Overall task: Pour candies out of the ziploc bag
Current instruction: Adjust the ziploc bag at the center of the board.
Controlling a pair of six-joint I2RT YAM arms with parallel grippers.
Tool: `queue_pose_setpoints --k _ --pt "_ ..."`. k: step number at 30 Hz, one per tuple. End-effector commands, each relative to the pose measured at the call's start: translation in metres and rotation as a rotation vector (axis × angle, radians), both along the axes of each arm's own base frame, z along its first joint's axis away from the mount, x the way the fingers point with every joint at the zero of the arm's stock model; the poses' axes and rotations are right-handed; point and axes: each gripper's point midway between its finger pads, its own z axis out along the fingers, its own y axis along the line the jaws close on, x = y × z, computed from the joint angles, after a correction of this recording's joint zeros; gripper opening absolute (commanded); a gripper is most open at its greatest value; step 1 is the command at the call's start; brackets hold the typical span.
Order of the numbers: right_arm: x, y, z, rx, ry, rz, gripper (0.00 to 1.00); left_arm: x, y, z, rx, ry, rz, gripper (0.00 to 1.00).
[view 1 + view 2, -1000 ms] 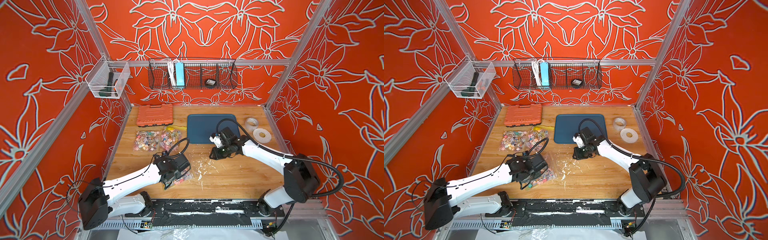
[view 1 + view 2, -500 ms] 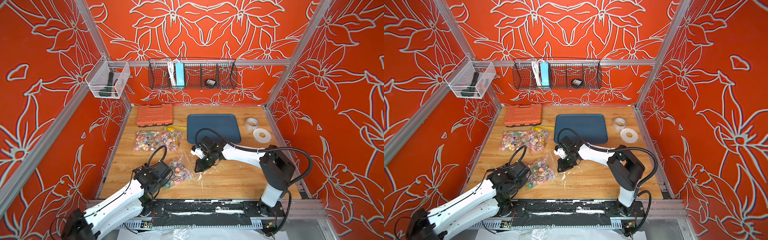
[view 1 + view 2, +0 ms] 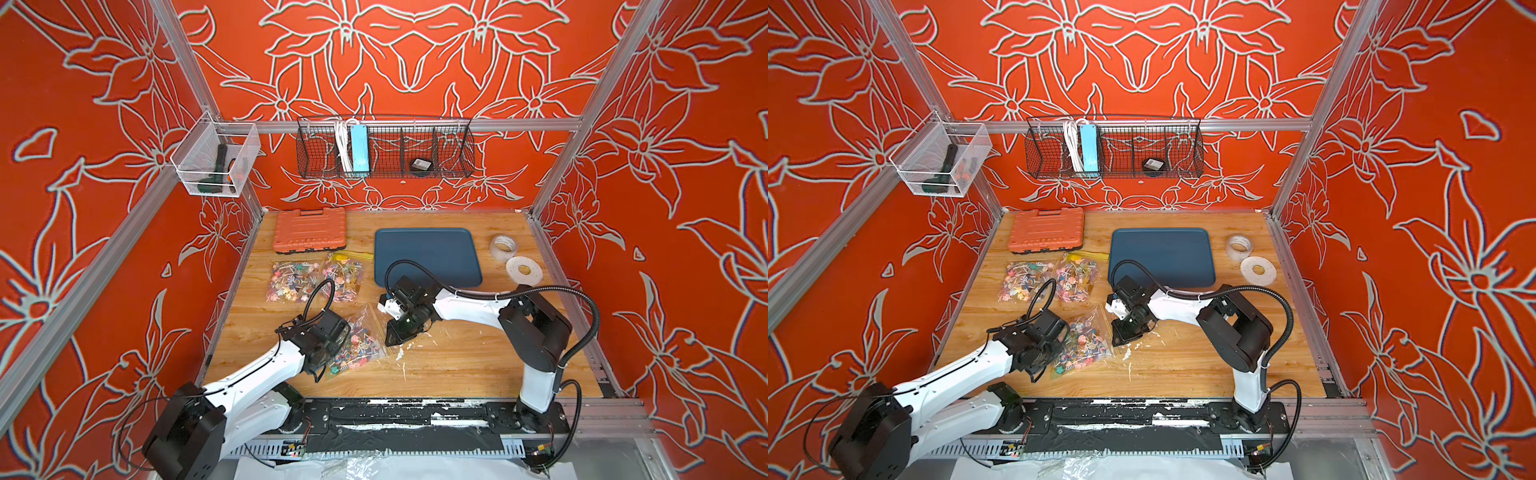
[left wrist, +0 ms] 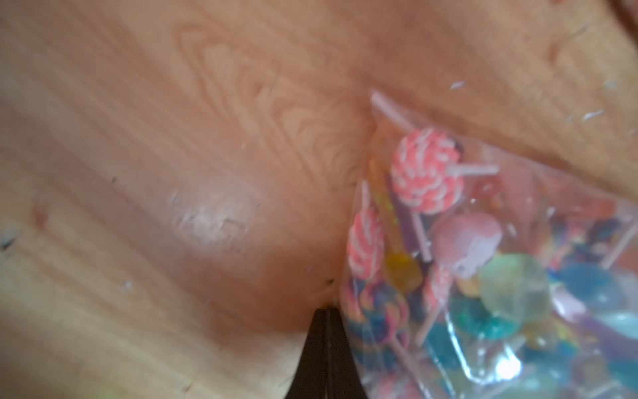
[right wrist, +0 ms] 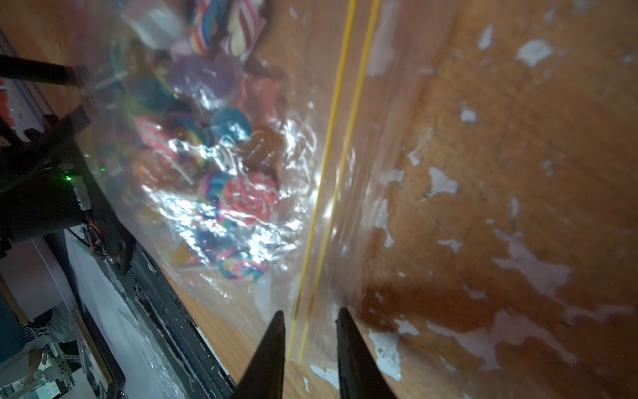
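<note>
The ziploc bag (image 3: 1090,332) of candies (image 3: 1081,349) lies on the table (image 3: 1183,365) between left arm (image 3: 967,370) and right arm (image 3: 1179,309).

On the wooden table (image 3: 457,365) are laid an orange case (image 3: 310,230), a blue tray (image 3: 428,257), two tape rolls (image 3: 524,270), two candy bags (image 3: 291,282) and a ziploc bag (image 3: 363,345) (frontmost), amid white flecks (image 3: 401,354), possibly peeled finish.

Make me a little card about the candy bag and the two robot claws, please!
Bag: clear ziploc bag lying on the wooden table, between both arms
Inside: candies, colourful lollipops, none seen outside it
Left gripper: shut, at the bag's edge
Right gripper: open, jaws either side of the yellow zip strip
Nearby: blue tray, two more candy bags
</note>
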Motion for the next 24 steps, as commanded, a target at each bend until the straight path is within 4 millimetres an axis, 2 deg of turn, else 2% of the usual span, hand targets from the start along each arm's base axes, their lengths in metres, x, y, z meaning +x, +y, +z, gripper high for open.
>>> queue_pose_setpoints --k 1,15,19,22,24 --pt "0.007 0.002 0.002 -0.007 -0.033 -0.020 0.27 0.009 0.001 -0.009 0.029 0.000 -0.038 0.03" --pt "0.016 -0.019 0.023 -0.073 -0.128 -0.067 0.28 0.071 -0.003 0.006 0.134 -0.057 -0.134 0.01" --pt "0.023 -0.028 0.033 -0.095 -0.178 -0.084 0.28 0.080 -0.007 0.022 0.125 -0.090 -0.151 0.00" --pt "0.031 -0.045 0.043 -0.118 -0.226 -0.121 0.29 0.076 -0.010 0.042 0.128 -0.105 -0.174 0.00" --pt "0.040 -0.063 0.047 -0.138 -0.253 -0.167 0.29 0.070 -0.014 0.061 0.154 -0.114 -0.207 0.08"
